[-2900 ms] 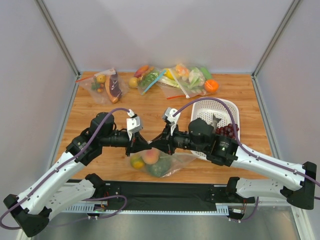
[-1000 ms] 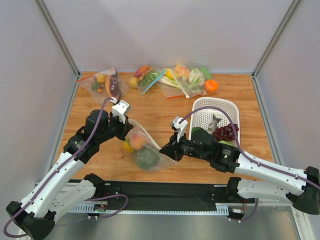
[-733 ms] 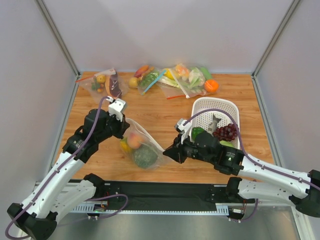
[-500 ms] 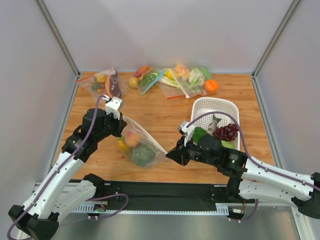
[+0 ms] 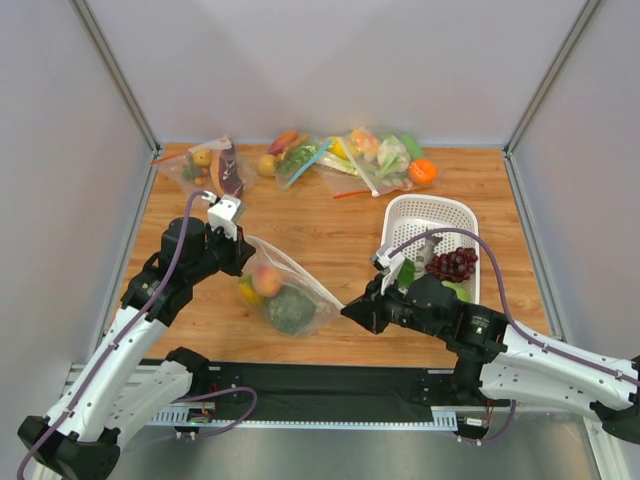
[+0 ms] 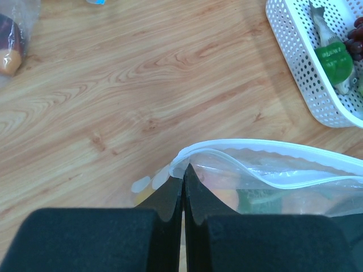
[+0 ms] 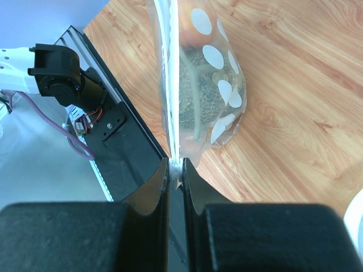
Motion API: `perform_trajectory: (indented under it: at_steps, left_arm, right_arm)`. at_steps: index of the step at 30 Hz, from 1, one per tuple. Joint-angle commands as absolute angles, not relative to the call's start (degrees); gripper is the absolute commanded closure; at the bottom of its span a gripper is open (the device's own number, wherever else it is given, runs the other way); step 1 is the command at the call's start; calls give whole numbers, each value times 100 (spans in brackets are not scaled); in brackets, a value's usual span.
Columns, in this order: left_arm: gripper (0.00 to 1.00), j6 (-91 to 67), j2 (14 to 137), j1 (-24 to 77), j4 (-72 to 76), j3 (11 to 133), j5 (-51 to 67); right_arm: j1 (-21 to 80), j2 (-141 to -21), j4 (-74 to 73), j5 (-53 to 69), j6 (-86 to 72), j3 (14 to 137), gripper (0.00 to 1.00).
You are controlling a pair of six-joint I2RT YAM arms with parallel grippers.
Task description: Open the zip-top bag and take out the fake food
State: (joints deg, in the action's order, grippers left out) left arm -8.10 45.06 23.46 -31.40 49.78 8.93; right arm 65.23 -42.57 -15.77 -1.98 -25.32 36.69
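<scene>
The zip-top bag (image 5: 285, 295), clear with white polka dots, hangs stretched between my two grippers just above the table. Inside it are an orange-red peach (image 5: 266, 280), a grey-green bumpy ball (image 5: 291, 311) and a small yellow fruit (image 5: 247, 293). My left gripper (image 5: 240, 250) is shut on the bag's left top corner (image 6: 182, 170). Its two white zip strips (image 6: 272, 164) stand slightly apart there. My right gripper (image 5: 350, 309) is shut on the right end of the zip strip (image 7: 176, 164). The dotted bag (image 7: 212, 56) and the ball (image 7: 198, 99) show beyond it.
A white basket (image 5: 440, 215) at the right holds dark grapes (image 5: 452, 264), a green pepper (image 5: 405, 272) and a toy fish; it also shows in the left wrist view (image 6: 309, 73). Plain bags of toy food (image 5: 350, 155) (image 5: 210, 170) lie at the back. A black rail (image 5: 320, 385) runs along the front edge.
The grippers, close together at the table's middle before, have drawn apart: the left went back and left, the right went right. The bag now hangs stretched between them.
</scene>
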Motion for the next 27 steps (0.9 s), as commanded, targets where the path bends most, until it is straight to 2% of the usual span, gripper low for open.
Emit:
perform_trajectory:
  at_steps: [1, 5, 6, 7, 10, 16, 27]
  left_arm:
    - [100, -590, 4403, 2153, -2787, 4904, 833]
    - [100, -519, 4438, 2153, -2637, 4869, 1676]
    - [100, -527, 4456, 2153, -2637, 4869, 1792]
    - [100, -493, 4473, 2153, -2593, 4869, 2037]
    - [100, -457, 4447, 2153, -2453, 4843, 2546]
    - [100, -387, 4351, 2162, -2259, 4764, 3330]
    - [100, -176, 4456, 2742, -2470, 4799, 3472]
  right_arm:
    - [6601, -4061, -1978, -202, -2681, 3603, 98]
    - [6609, -3938, -1846, -272, -2725, 3691, 52]
    - [6609, -3911, -1828, -272, -2716, 3726, 48]
    - [6609, -3885, -1819, -307, -2681, 3814, 40]
    - [6609, -3902, -1854, -518, -2628, 3990, 34]
    - [6609, -4218, -1574, -931, -2321, 4359, 30]
    - [6372, -5466, -818, -950, -2030, 4966, 27]
